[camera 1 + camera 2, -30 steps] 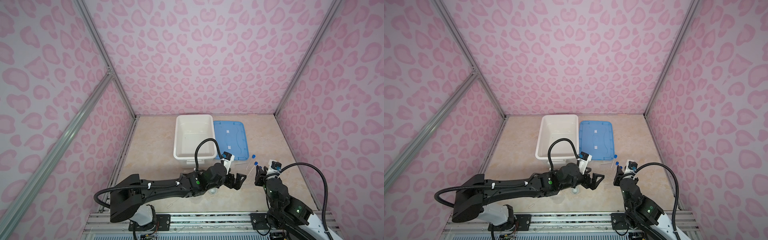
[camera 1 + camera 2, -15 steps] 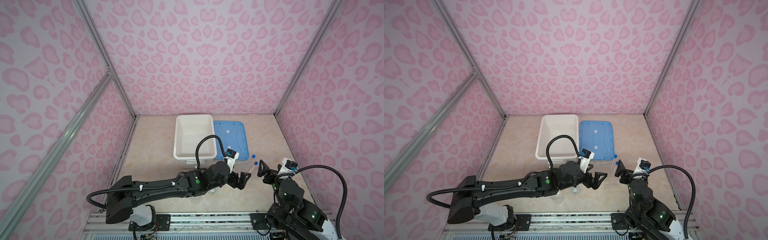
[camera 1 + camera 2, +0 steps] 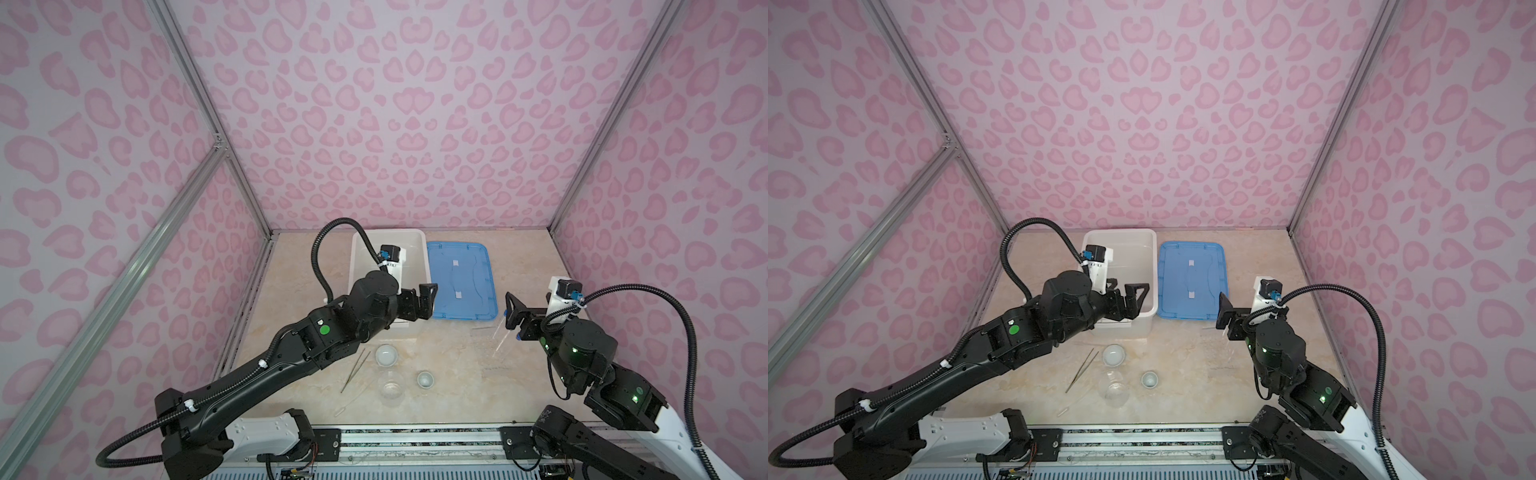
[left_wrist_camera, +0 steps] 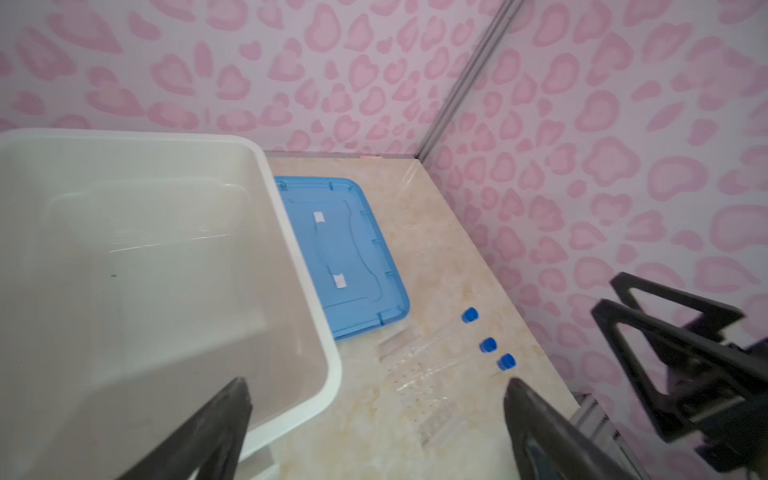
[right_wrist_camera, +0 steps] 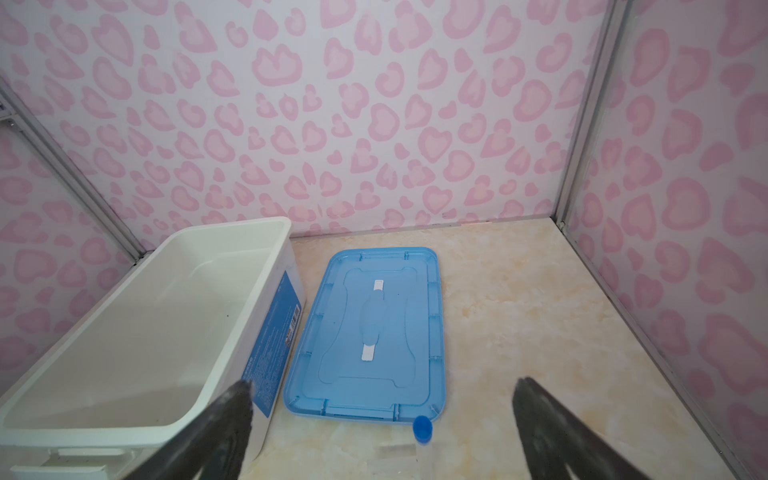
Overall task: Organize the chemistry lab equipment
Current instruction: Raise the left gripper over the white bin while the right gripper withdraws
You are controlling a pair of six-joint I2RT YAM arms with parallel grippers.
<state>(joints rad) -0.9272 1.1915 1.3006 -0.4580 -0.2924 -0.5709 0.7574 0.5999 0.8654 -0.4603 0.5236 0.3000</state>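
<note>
Right gripper [image 3: 514, 313]: jaws just sprung wide, empty, raised over the tubes [image 4: 487, 345] on the right; left gripper [image 3: 419, 297] open, empty; bin [image 3: 390, 232] holds nothing yet.

pale pink walls [image 3: 395, 104] blotched with darker pink leopard spots; a beige, marbled table [image 3: 457, 374]. the bin [image 5: 124, 332] is white with a blue label [image 5: 278, 328], the lid [image 5: 399, 299] translucent blue with white tabs. three tube caps [image 4: 488, 345] are bright blue. the robot arms [image 3: 249, 382] are black, dotted with green.
</note>
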